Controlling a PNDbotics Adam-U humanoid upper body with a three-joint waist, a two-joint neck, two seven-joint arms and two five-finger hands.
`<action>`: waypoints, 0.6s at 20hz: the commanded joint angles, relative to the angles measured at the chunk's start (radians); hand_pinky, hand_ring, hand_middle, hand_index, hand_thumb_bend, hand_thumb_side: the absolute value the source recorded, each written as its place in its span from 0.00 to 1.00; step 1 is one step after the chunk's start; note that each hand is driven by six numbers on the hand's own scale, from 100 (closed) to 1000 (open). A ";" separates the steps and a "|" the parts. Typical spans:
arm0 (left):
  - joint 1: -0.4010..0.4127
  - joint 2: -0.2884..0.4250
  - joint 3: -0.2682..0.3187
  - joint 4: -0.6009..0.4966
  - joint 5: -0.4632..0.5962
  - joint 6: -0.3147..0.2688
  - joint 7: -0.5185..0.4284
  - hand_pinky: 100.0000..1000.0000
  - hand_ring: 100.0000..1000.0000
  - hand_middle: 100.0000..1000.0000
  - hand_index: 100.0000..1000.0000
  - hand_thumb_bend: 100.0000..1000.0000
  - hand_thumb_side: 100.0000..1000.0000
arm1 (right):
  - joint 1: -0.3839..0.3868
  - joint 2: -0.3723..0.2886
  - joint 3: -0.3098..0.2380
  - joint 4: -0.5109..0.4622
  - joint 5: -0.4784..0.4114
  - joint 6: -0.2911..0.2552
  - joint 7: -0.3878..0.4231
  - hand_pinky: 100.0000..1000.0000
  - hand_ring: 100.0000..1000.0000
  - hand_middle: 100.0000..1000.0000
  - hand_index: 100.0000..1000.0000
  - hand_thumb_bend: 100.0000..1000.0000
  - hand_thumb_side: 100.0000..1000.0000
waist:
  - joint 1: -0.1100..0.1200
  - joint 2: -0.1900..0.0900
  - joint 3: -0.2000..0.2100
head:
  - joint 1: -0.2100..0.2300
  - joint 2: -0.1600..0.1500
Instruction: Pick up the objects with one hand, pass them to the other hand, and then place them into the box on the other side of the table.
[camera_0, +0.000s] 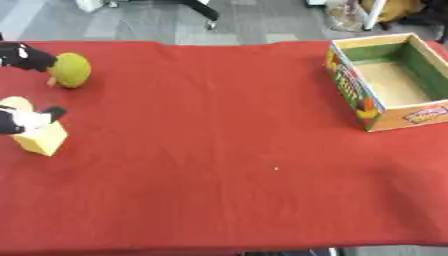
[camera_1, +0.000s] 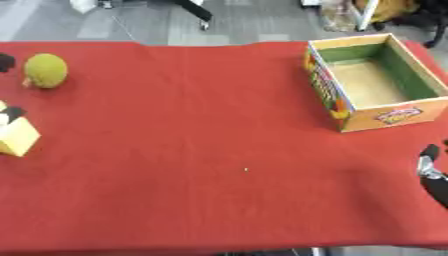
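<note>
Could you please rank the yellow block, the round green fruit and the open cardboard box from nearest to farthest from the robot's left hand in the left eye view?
1. Yellow block, below the left hand.
2. Round green fruit, behind it.
3. Open cardboard box, far right.

The table (camera_0: 219, 150) is covered with a red cloth, matt and smooth, with faint creases near its far edge. The box (camera_1: 372, 82) looks like cardboard: glossy printed colour panels outside, plain matt green walls and a dull tan floor inside. The round yellow-green object (camera_0: 70, 70) has a matt, slightly rough skin. The yellow block (camera_0: 41, 139) has flat, matt faces; its material cannot be determined.
</note>
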 joint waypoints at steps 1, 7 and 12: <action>-0.043 0.143 -0.083 0.087 -0.121 -0.088 -0.076 0.81 0.76 0.74 0.82 0.49 0.09 | -0.004 -0.036 -0.001 -0.006 0.006 -0.002 0.003 0.75 0.61 0.57 0.85 0.00 0.21 | 0.017 -0.022 -0.003 | 0.007 -0.002; -0.102 0.154 -0.165 0.232 -0.279 -0.189 -0.101 0.81 0.77 0.75 0.82 0.53 0.07 | -0.005 -0.042 0.002 -0.003 0.006 -0.005 0.006 0.75 0.61 0.57 0.85 0.00 0.21 | 0.022 -0.022 -0.009 | 0.013 -0.002; -0.151 0.108 -0.177 0.341 -0.362 -0.211 -0.022 0.80 0.76 0.75 0.82 0.51 0.06 | -0.004 -0.042 0.003 0.000 0.004 -0.006 0.007 0.75 0.60 0.57 0.85 0.00 0.21 | 0.021 -0.025 -0.011 | 0.010 -0.002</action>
